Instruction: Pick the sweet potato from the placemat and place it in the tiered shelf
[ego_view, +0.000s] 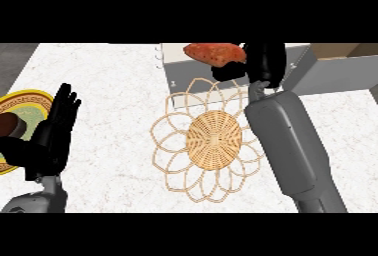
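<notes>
White marbled counter (111, 90); woven placemat (214, 137) beside grey tiered shelf (325, 70).

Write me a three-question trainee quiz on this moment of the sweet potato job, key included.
1. True or false: the sweet potato lies on the woven placemat.
2. Which hand holds the sweet potato? A) left hand B) right hand C) neither
3. Fill in: the left hand is open, fingers up, beside a yellow-rimmed ____ at the view's left edge.

Key
1. False. It is off the placemat, held up over the tiered shelf at the counter's far side.
2. B. The right hand is curled round one end of it.
3. plate.
</notes>
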